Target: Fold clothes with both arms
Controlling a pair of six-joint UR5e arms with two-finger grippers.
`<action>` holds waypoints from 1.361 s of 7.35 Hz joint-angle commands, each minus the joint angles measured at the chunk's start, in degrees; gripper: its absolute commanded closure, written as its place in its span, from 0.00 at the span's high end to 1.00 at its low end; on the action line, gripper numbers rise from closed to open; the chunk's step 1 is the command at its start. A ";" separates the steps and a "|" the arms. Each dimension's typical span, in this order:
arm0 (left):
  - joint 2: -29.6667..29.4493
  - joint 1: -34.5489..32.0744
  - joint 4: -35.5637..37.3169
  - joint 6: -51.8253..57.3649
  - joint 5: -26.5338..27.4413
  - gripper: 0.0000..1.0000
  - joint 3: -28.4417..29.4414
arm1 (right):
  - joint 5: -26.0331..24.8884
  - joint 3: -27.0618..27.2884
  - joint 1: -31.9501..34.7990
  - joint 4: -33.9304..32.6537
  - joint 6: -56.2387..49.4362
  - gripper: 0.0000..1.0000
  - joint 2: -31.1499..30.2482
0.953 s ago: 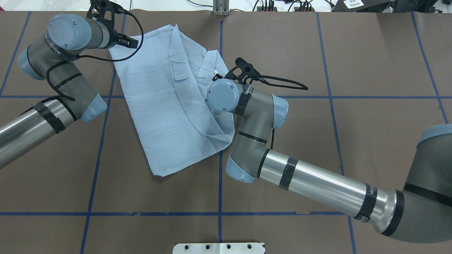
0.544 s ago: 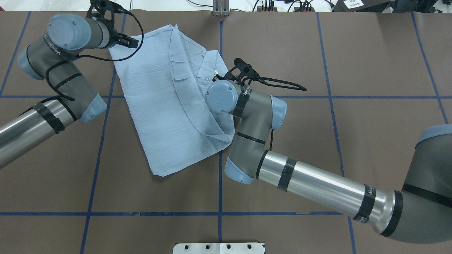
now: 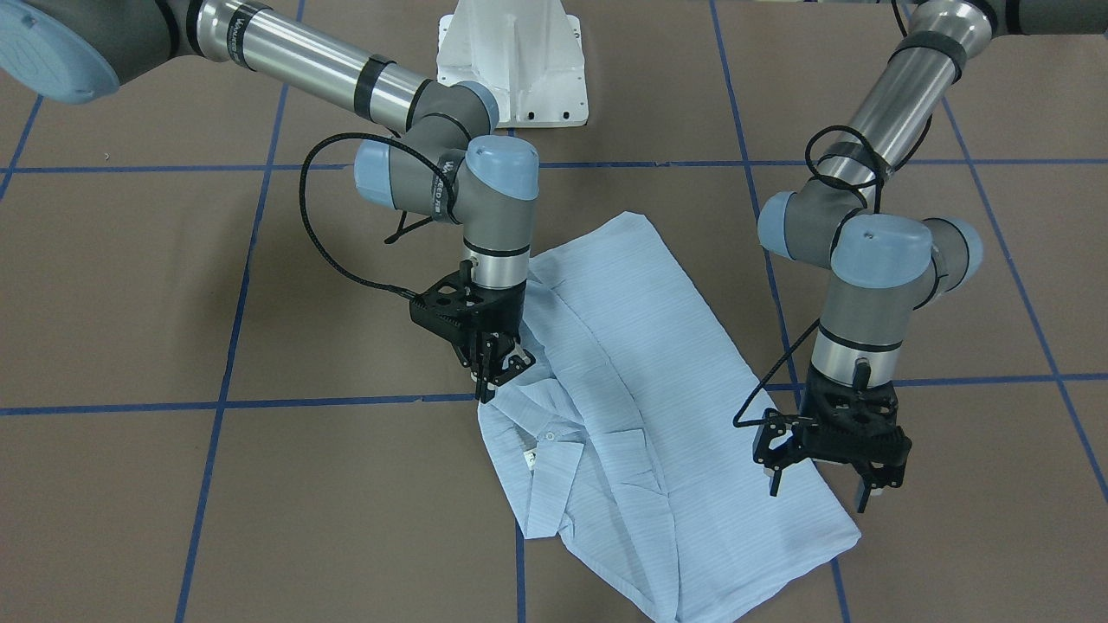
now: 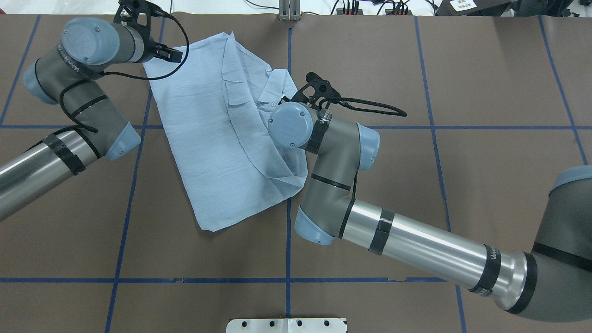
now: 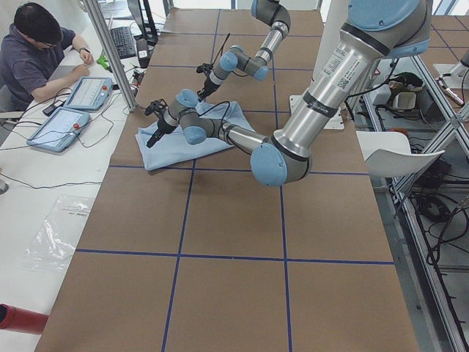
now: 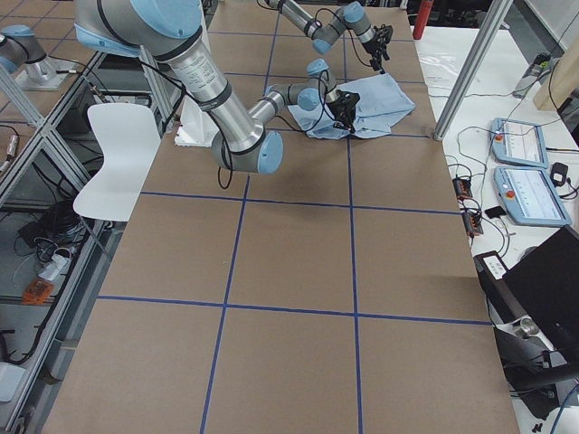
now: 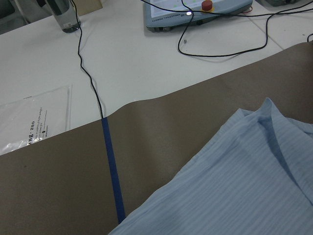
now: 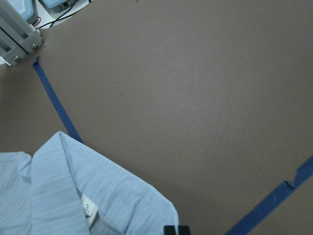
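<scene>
Nearest the robot, the white base plate (image 4: 286, 325) is sitting at the edge of the brown bench (image 4: 416, 208), which is crossed by blue tape lines (image 4: 288, 277). From there the right arm (image 4: 416, 245) is reaching forward and inward, and the left arm (image 4: 27, 162) is coming in from the other side.

Beyond the first tape line the shirt (image 4: 208, 138) is lying flat on the bench at a slant. It is partly folded, with one side laid over its front, its near corner pointing toward the robot and its collar (image 3: 554, 450) lying on the right arm's side.

The right pincer (image 3: 486, 385) is pointing down at the shirt's edge beside the collar. Its fingertips (image 8: 170, 230) are pressing together right where the cloth ends, so it is gripping the shirt there. In the right wrist view the collar's white label (image 8: 88, 208) is showing just beside them.

Farther out, the left pincer (image 3: 820, 489) is hanging over the shirt's far corner with its fingers spread wide apart, gripping nothing. It is not touching the cloth.

Past the bench's far edge, a white table (image 7: 137, 58) is carrying a teach pendant (image 7: 195, 12), a black cable (image 7: 90, 83) and a clear plastic bag (image 7: 29, 127). A person (image 5: 37, 51) is sitting there.
</scene>
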 commanded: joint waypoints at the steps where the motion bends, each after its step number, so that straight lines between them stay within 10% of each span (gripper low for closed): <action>1: 0.00 0.03 -0.09 0.00 0.00 1.00 -0.12 | -2.59 13.68 -3.48 -4.85 0.01 0.00 -9.74; 3: 0.09 0.03 -0.09 0.00 0.00 1.00 -0.47 | -6.82 24.26 -7.10 -6.01 0.01 0.00 -19.69; 6: 3.06 0.12 0.17 0.26 -2.70 1.00 -4.92 | -7.10 24.74 -6.41 -6.02 -1.82 0.00 -21.58; 7: 3.77 0.12 0.43 0.18 -5.60 1.00 -6.43 | -6.92 25.01 -5.02 -6.45 -8.02 0.99 -21.32; 10: 3.87 0.12 0.53 0.09 -5.63 1.00 -6.71 | 3.07 32.72 1.75 -12.49 -25.43 1.00 -21.49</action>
